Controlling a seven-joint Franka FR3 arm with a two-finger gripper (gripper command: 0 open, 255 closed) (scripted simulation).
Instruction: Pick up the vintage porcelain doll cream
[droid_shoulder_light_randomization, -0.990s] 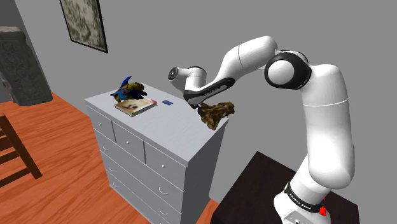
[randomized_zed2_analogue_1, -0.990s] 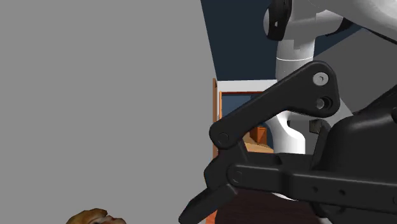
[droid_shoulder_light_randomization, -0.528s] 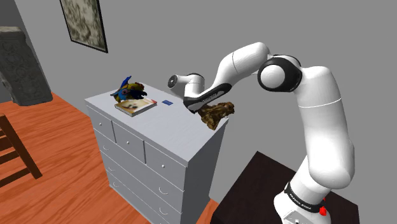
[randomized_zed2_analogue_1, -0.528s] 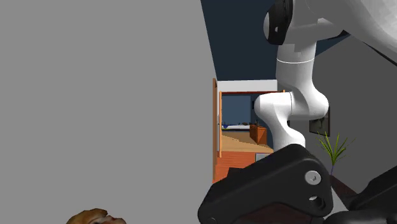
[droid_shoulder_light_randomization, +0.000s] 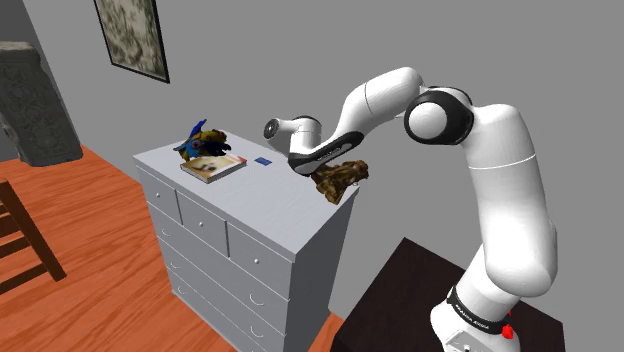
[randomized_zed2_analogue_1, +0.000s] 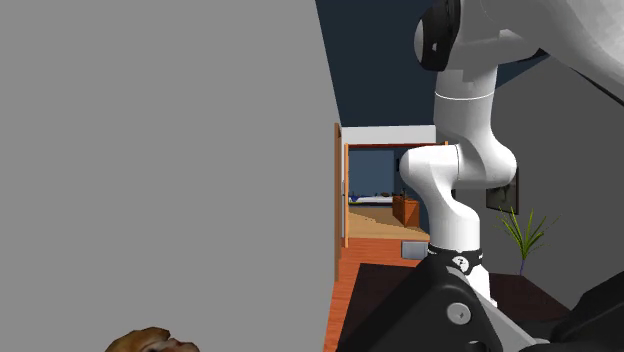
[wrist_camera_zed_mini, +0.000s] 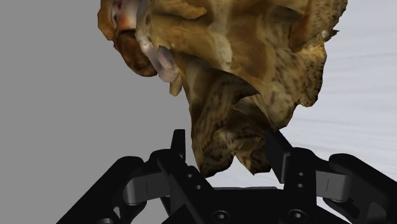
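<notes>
The doll (droid_shoulder_light_randomization: 341, 177) is a brown and tan figure in a speckled dress, lying at the near right corner of the grey dresser top (droid_shoulder_light_randomization: 270, 205). My black gripper (droid_shoulder_light_randomization: 319, 169) is down at it from the shoulder view's left. In the wrist view the doll (wrist_camera_zed_mini: 242, 76) hangs large ahead of the gripper (wrist_camera_zed_mini: 227, 143), and the two fingers (wrist_camera_zed_mini: 179, 145) stand open on either side of the lower hem of its dress. The gripper is still open around the doll. The second exterior view catches the doll's head (randomized_zed2_analogue_1: 148, 342) at the bottom edge and the black hand (randomized_zed2_analogue_1: 450, 315) low on its right.
On the dresser's far end lies a book (droid_shoulder_light_randomization: 214, 168) with a colourful feathered figure (droid_shoulder_light_randomization: 205, 142) on it, and a small blue card (droid_shoulder_light_randomization: 263, 161) beside it. A grey wall rises right behind the dresser. A dark stand (droid_shoulder_light_randomization: 400, 300) holds the arm's base.
The arm sank a little toward the doll, the black hand dropping low in the second exterior view. The fingers have not yet closed on the doll's dress.
</notes>
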